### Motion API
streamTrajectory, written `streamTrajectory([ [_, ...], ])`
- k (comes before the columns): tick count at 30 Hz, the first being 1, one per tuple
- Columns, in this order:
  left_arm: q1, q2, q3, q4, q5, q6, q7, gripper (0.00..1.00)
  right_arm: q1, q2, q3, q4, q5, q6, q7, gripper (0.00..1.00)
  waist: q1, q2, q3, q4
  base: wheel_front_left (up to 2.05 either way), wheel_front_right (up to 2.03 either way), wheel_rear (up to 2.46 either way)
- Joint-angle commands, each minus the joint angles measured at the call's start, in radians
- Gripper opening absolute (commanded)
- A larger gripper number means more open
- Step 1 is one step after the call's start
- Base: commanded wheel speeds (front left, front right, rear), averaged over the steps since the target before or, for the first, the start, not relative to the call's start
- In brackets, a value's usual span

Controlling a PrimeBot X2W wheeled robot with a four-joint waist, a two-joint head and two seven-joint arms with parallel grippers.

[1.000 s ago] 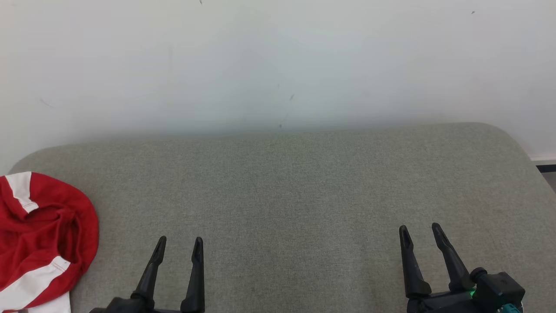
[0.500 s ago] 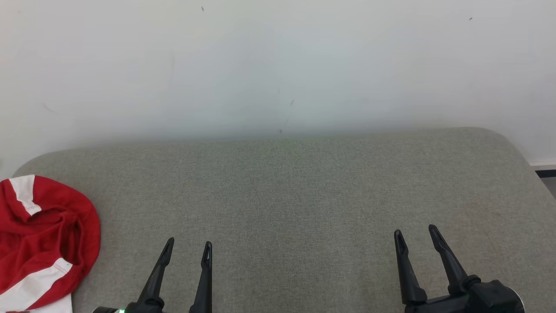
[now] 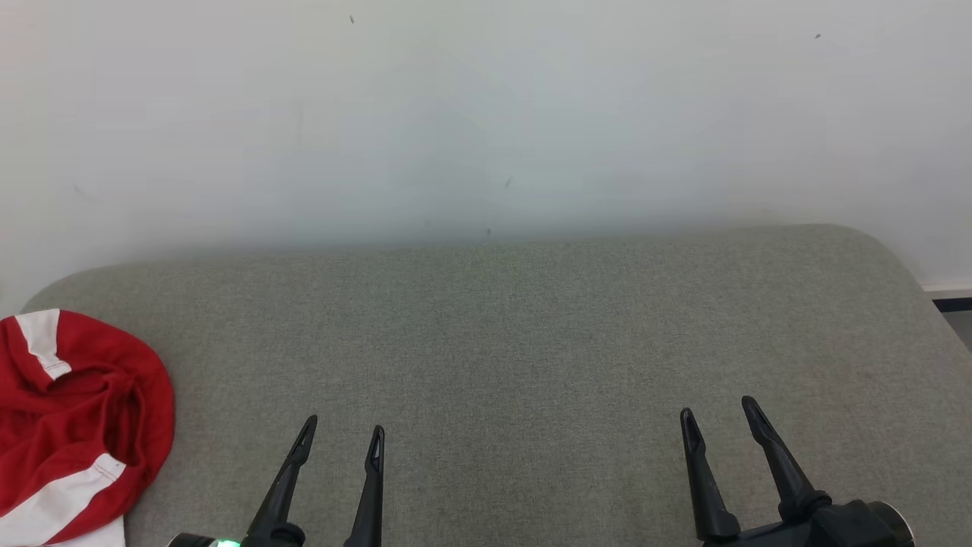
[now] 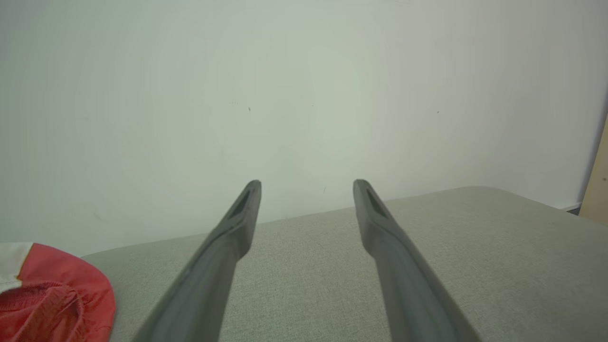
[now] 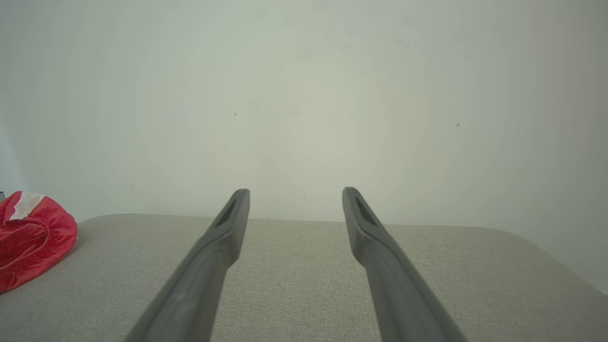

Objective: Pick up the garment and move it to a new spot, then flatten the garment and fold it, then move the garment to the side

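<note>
1. Left gripper (image 3: 344, 425) sits low on the left of the head view, its two dark fingers spread apart with nothing between them: wide open and empty.
2. Over at the lower right, the right gripper (image 3: 717, 406) matches it, jaws parted, holding nothing, its fingers leaning a touch toward the left.
3. Both are over the grey-green cushion (image 3: 531, 342), fingers aimed at the pale wall (image 3: 486, 114) behind it. The tips don't touch the fabric.
4. And there's the garment (image 3: 76, 425): red with white bands, bunched in a rumpled heap at the far left end of the cushion, partly cut off by the edge of the view.
5. It lies left of the left gripper, apart from it, and well apart from the right gripper.
6. From the left wrist, the garment (image 4: 57, 294) peeks in at the bottom left corner, outside the left finger, with bare cushion between the open fingers.
7. From the right wrist, it sits at the far left edge (image 5: 33, 232), a clear stretch of cushion between it and the fingers.
8. One small green light (image 3: 224, 542) glows at the left gripper's base.
</note>
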Motion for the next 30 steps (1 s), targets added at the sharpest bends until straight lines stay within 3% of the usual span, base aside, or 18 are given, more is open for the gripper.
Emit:
streamTrajectory([
  [1,0.015,0.003,0.0,-0.001,0.007,0.003,-0.007,1.0,0.01,0.0,0.001,0.0,0.003,-0.002,-0.001,1.0,0.0,0.0,0.0,0.0,0.0,0.0,0.0],
  [20,0.018,0.003,0.002,0.011,0.005,0.002,-0.007,1.0,0.014,0.0,-0.005,-0.006,0.021,-0.002,-0.001,1.0,0.0,0.0,0.004,0.008,0.0,0.0,0.0],
  [30,0.019,0.005,0.009,0.038,0.019,-0.004,-0.007,1.0,0.018,0.0,-0.002,-0.005,0.031,-0.002,-0.001,1.0,0.0,0.0,0.006,0.046,0.0,0.0,0.0],
])
